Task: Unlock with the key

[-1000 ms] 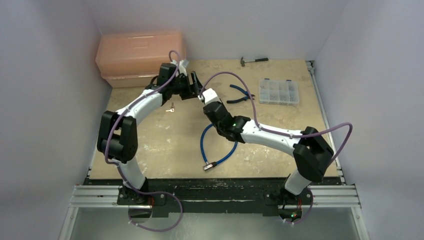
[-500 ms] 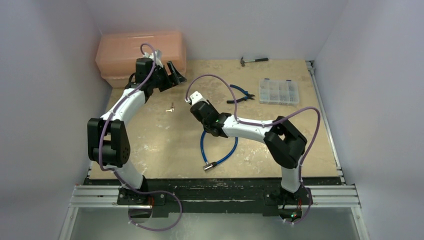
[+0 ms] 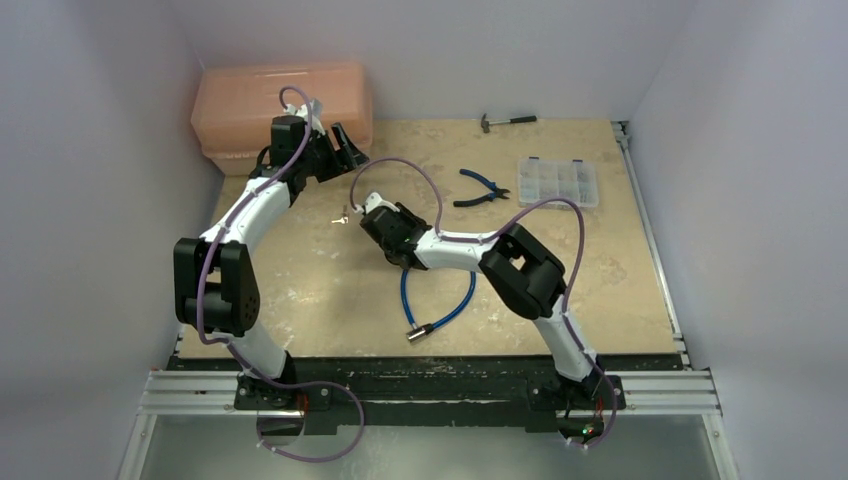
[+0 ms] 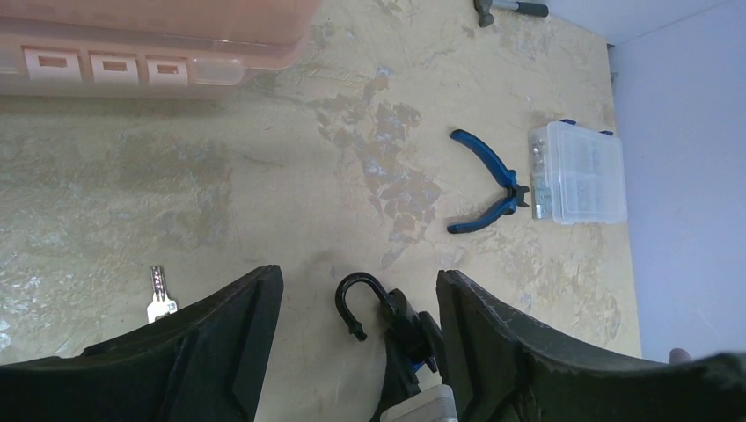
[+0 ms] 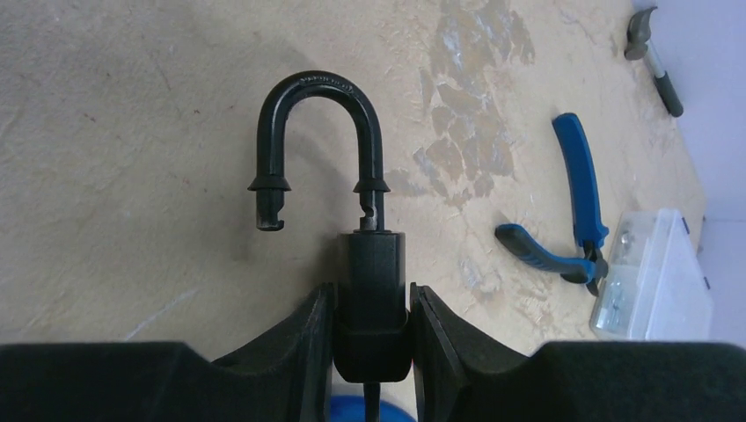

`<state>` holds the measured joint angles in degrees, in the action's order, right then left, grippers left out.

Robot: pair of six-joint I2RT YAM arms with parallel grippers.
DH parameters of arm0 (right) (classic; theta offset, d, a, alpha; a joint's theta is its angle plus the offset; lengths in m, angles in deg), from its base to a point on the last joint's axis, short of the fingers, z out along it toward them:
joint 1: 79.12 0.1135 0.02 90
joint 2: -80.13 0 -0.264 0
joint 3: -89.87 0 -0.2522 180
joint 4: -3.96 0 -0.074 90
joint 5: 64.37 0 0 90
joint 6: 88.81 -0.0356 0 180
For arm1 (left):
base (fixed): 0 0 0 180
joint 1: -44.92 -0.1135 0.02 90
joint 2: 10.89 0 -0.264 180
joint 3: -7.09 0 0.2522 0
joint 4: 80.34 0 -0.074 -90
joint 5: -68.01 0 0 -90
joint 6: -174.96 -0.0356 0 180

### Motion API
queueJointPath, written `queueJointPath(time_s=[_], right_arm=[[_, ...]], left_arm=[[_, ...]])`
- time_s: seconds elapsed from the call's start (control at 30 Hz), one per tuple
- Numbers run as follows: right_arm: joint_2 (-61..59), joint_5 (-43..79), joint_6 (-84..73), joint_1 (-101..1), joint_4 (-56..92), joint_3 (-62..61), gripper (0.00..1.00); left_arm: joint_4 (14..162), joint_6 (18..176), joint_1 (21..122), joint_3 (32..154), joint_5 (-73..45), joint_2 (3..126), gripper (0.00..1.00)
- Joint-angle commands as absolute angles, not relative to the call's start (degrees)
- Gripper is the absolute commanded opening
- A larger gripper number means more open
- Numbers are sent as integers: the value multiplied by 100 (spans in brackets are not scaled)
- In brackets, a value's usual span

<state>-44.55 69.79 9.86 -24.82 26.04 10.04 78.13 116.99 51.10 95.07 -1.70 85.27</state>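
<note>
My right gripper [image 5: 372, 299] is shut on the body of a small black padlock [image 5: 372, 259]. The curved shackle [image 5: 317, 132] stands sprung open, its free end out of the body. A thin dark stem runs from the lock's underside toward the camera. I cannot make out the key's black head. In the left wrist view the same padlock [image 4: 387, 312] shows below and between the fingers of my left gripper [image 4: 359, 286]. That gripper is open, high above the table and holding nothing. In the top view the left gripper [image 3: 348, 142] is behind the right gripper [image 3: 365, 212].
A small silver key [image 4: 158, 294] lies on the table just left of the right gripper. Blue pliers [image 3: 480, 188], a clear parts box [image 3: 558, 182] and a hammer [image 3: 507, 121] lie to the back right. An orange case [image 3: 280, 105] is at back left, a blue cable [image 3: 440, 300] near the front.
The left gripper pulled back and left, away from the padlock toward the orange case. The right arm carried the padlock leftward, close to the silver key.
</note>
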Motion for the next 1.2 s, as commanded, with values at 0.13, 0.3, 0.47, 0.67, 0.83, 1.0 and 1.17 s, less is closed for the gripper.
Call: queueJointPath(time_s=[0.13,0.3,0.47,0.67,0.83,1.0,1.17], right_arm=[[-4653,7430,1370,-2597,2406,1823,32],[-4566,7050,1146,-2603,2642,1960,56],[-4188,6424,752,-2603,2888,1744,63],[-3309,5052,73,-2727,2869,1110,66],[-2638,3122,-889,-3385,2566,667,64],[-2654,2572,-1363,-3789,2434,612,62],[-2935,2442,-1552,-3896,2503,806,60]], left_arm=[[8022,11588,5109,9487,-238,8227,67],[8024,11580,5092,9485,-230,8227,66],[8029,11602,5064,9485,-212,8227,66],[8045,11616,5040,9477,-186,8219,65],[8053,11616,5037,9472,-189,8196,65],[8100,11632,5037,9447,-167,8184,65],[8121,11642,5037,9425,-180,8190,65]])
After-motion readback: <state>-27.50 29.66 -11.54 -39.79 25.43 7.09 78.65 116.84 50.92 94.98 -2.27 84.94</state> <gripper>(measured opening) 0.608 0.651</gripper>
